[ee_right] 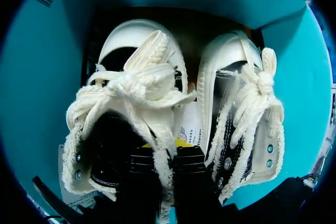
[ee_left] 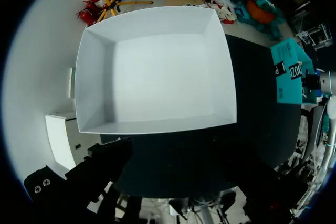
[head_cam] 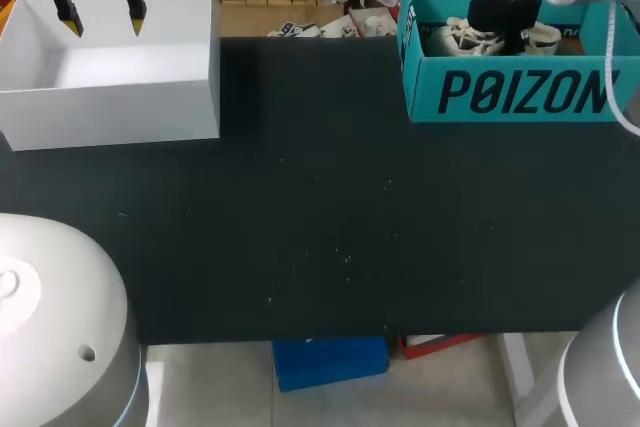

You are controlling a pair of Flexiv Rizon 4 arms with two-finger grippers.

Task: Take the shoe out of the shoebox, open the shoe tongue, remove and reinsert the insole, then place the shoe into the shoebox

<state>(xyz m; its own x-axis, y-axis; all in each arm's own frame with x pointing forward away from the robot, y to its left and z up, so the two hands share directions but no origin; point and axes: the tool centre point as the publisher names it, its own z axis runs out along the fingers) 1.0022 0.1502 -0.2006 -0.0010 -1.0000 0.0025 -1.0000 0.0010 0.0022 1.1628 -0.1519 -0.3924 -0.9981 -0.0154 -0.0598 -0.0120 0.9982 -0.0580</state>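
Early days, by my reading: 2 shoes sit side by side in the teal shoebox (head_cam: 520, 97) at the table's (head_cam: 320, 227) far right corner, so nothing is out yet; the tongue, the insole and the return are all left to do. The right arm plunges straight down into the shoebox, the right gripper (ee_right: 167, 153) at the frayed inner rim of the nearer shoe (ee_right: 131, 103), the second shoe (ee_right: 247, 108) just beside; grip or no grip, I cannot tell. The left gripper (head_cam: 102, 17) hangs spread wide, holding nothing, above the white box (head_cam: 110, 107).
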